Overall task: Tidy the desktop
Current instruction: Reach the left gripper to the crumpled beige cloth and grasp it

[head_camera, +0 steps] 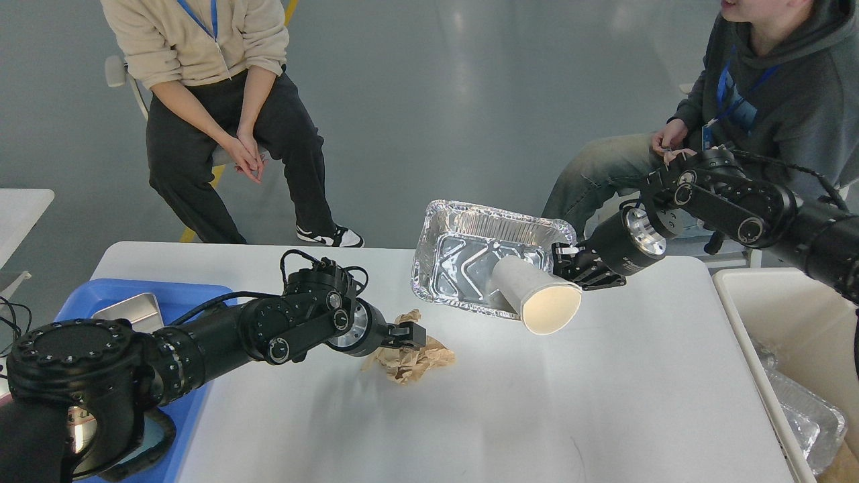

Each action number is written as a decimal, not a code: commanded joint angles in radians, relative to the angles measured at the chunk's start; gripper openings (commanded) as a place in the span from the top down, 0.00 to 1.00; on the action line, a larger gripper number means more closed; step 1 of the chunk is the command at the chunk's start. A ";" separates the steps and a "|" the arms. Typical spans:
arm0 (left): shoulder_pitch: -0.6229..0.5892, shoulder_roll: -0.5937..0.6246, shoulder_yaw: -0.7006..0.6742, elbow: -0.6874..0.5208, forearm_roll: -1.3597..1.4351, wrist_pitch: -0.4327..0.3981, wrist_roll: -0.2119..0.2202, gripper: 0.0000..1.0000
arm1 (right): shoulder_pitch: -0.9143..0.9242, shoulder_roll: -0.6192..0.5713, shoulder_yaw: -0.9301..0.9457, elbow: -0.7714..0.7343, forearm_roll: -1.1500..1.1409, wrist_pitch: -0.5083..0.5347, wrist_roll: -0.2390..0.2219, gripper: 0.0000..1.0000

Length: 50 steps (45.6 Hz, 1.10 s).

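The white desktop (604, 396) fills the lower part of the head view. A crumpled brown paper ball (419, 357) lies near its middle. My left gripper (407, 334) is right at the ball's upper left edge, touching or just above it; its dark fingers cannot be told apart. My right gripper (572, 263) is shut on the right rim of a foil tray (463, 261), which it holds tilted above the table's far edge. A white paper cup (537, 302) lies in the tray, mouth toward me, jutting over the near rim beside the fingers.
A blue tray (127, 295) with a steel container (131, 307) sits at the left edge, partly behind my left arm. A cream-white bin (792, 315) holding foil trays (805, 416) stands at the right. Two people sit beyond the far edge.
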<state>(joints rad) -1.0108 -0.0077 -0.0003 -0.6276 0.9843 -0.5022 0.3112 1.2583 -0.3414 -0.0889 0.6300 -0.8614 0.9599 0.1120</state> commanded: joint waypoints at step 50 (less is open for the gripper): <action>-0.049 0.239 -0.043 -0.213 0.034 -0.205 0.009 0.98 | -0.014 0.001 0.001 -0.013 -0.007 0.000 0.000 1.00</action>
<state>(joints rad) -1.0277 0.0906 -0.0030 -0.7261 1.0182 -0.6202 0.3083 1.2502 -0.3408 -0.0871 0.6201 -0.8638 0.9599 0.1120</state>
